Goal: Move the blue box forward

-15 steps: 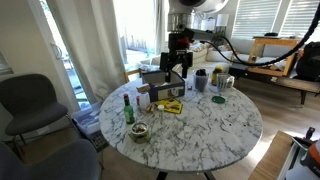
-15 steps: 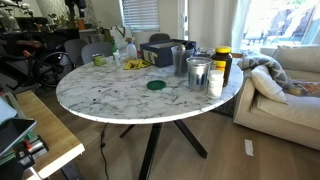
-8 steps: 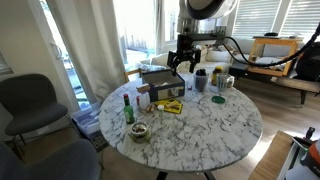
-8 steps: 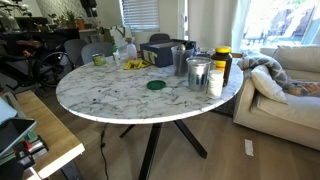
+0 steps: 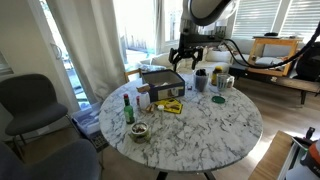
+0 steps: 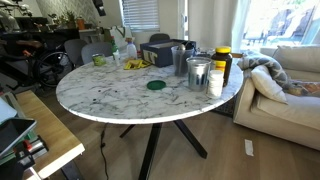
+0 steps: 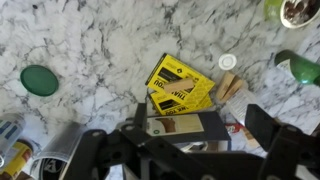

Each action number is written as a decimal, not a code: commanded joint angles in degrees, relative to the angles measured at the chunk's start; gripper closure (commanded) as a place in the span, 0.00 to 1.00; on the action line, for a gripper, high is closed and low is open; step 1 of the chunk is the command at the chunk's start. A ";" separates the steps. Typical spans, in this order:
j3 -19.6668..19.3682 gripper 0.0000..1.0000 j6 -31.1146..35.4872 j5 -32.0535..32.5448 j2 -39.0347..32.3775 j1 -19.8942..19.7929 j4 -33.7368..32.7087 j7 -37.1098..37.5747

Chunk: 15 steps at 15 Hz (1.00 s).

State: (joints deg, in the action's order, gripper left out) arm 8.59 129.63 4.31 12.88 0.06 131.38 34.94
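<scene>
- Currently the blue box (image 5: 158,77) sits on the table (image 5: 205,132) toward the window-side edge. It is resting flat, with cups and bottles grouped just beside it.
- In the other exterior view the blue box (image 6: 168,50) lies at the far side of the table (image 6: 115,95), behind the metal cups (image 6: 198,72) and past the green lid (image 6: 156,86).
- Gripper (image 5: 187,62) hangs above the table, over the box's end nearest the cups. It looks clear of the box, with no contact visible.
- Wrist view: gripper (image 7: 180,138) looks straight down and the fingers (image 7: 275,135) are spread wide with nothing between the pads. The dark box (image 7: 205,128) with its pale label shows below, in the gap between them. Yellow packets (image 7: 180,88) lie just beyond it on the marble.
- Judgement on progress: no grasp and no pushing contact at this moment. These views alone do not show whether the box has reached its forward position, since nothing marks a target spot.
- If the move is not yet done, what is left is to descend, close on a low wall or set a finger against a long side, and slide the box forward.
- Risk noted: the packets and the neighbouring cups sit near the box, so a slide could carry them along.
</scene>
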 commanded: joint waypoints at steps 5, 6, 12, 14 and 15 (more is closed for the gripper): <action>-1.83 0.00 11.83 9.91 -4.13 -5.73 1.14 22.92; -2.45 0.00 10.00 6.79 -3.88 -3.84 0.53 16.94; -2.73 0.00 13.71 11.90 -7.28 -6.51 -0.29 31.41; -3.78 0.00 16.95 12.54 -9.22 -6.91 -0.34 37.08; -4.36 0.00 18.59 13.29 -10.34 -7.12 -0.44 40.33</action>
State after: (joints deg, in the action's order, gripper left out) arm 5.71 143.40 15.02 6.82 -6.28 131.85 66.79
